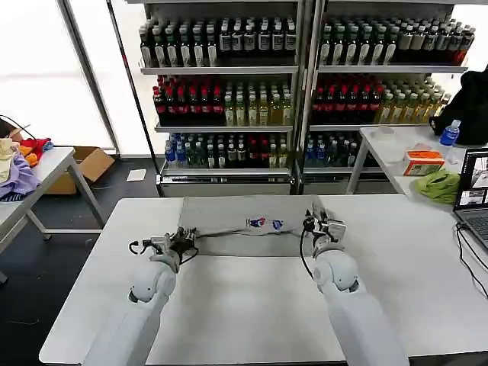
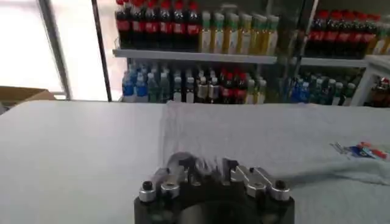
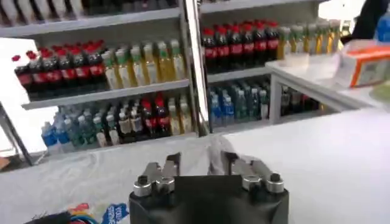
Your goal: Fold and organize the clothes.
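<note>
The light grey T-shirt (image 1: 229, 213) lies flat across the far middle of the white table (image 1: 244, 305), with its cartoon print (image 1: 264, 223) near its front edge. My left gripper (image 1: 185, 239) is at the shirt's near left corner, open at bunched cloth (image 2: 198, 165). At the near right corner my right gripper (image 1: 313, 222) is open at a raised ridge of the fabric (image 3: 214, 152). The front edge lies loose between the two. In the left wrist view the T-shirt (image 2: 256, 134) spreads away towards the print (image 2: 359, 149).
Shelves of bottles (image 1: 229, 99) stand behind the table. A side table at the right holds a lime-green cloth (image 1: 438, 185), an orange box (image 1: 423, 162), a water bottle (image 1: 450, 133) and a laptop (image 1: 473, 194). Another table with coloured garments (image 1: 15, 168) is at the left.
</note>
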You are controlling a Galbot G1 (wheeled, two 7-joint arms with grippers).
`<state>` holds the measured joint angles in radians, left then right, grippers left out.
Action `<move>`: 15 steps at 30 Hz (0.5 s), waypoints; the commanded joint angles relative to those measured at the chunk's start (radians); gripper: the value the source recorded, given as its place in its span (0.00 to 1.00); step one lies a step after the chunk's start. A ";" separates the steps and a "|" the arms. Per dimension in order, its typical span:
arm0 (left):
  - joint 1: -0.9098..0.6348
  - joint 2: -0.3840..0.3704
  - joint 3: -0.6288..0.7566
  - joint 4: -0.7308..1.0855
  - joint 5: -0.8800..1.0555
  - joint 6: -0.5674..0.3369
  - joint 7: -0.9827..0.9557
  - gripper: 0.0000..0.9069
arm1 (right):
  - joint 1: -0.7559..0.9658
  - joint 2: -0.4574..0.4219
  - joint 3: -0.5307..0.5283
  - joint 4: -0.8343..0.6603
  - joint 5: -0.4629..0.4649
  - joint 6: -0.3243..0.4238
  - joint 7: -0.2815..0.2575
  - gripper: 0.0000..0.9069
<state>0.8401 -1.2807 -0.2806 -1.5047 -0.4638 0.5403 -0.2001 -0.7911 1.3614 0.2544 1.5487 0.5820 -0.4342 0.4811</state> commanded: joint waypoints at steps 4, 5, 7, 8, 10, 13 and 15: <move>0.068 0.019 -0.016 -0.132 0.016 0.028 -0.024 1.00 | -0.087 -0.067 0.015 0.119 0.050 -0.012 0.033 1.00; 0.079 0.020 -0.023 -0.156 0.016 0.031 -0.026 1.00 | -0.101 -0.073 0.022 0.132 0.049 -0.012 0.031 1.00; 0.100 0.021 -0.031 -0.176 0.014 0.034 -0.028 1.00 | -0.133 -0.089 0.033 0.167 0.049 -0.026 0.030 1.00; 0.109 0.023 -0.033 -0.183 0.014 0.034 -0.028 1.00 | -0.145 -0.094 0.035 0.178 0.049 -0.030 0.029 1.00; 0.132 0.025 -0.035 -0.201 0.015 0.035 -0.027 1.00 | -0.175 -0.115 0.042 0.221 0.049 -0.036 0.025 1.00; 0.154 0.023 -0.044 -0.217 0.016 0.036 -0.027 1.00 | -0.213 -0.143 0.055 0.258 0.049 -0.055 0.023 1.00; 0.165 0.021 -0.049 -0.222 0.017 0.036 -0.026 1.00 | -0.237 -0.156 0.062 0.275 0.049 -0.067 0.023 1.00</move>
<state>0.9307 -1.2608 -0.3168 -1.6445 -0.4523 0.5706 -0.2236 -0.9340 1.2599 0.3005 1.7206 0.6175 -0.4776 0.4984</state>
